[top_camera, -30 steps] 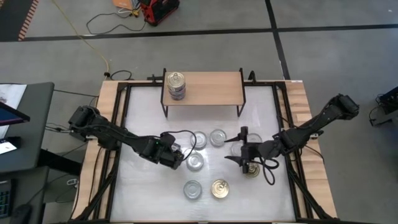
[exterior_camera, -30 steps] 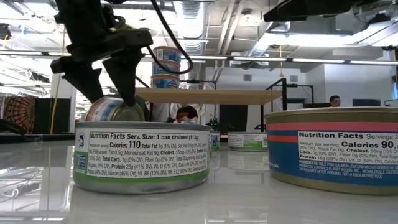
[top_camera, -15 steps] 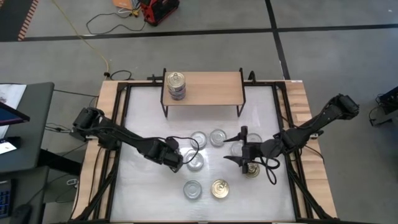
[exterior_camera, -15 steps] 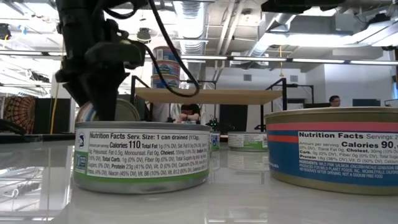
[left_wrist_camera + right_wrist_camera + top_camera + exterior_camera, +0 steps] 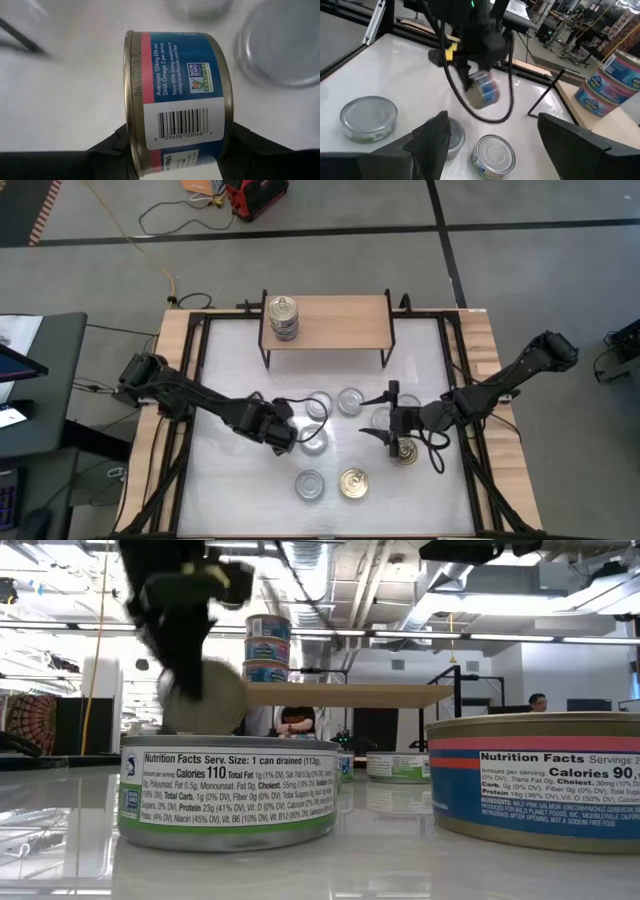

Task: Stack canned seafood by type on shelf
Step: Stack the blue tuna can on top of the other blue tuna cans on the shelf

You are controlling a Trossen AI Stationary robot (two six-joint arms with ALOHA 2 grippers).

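Big white table (image 5: pixel 220 490), with the shelf (image 5: pixel 340 315) at top centre of the high view, holding one stack of cans (image 5: pixel 284 318) at its left end. Rest of the loose cans (image 5: pixel 347 400) scattered mid-table, a gold-topped one (image 5: pixel 353 483) toward the bottom.

Main change: a second ago the left gripper (image 5: pixel 283 430) was spread wide around a tin on the table, now clamped on it and lifted. Low view has the can (image 5: pixel 203 697) hanging clear above the front tin, tilted on edge, where half a second back it sat down behind it. So pick done, probably the carry to the shelf next.

Left wrist view up close: blue-and-red labelled can (image 5: pixel 177 100) on its side, pinched between both fingers (image 5: pixel 112 150), roughly half closed.

Right gripper (image 5: pixel 392 432) parked right of centre, jaws wide apart, holding nothing, hovering by a gold tin (image 5: pixel 405 450).
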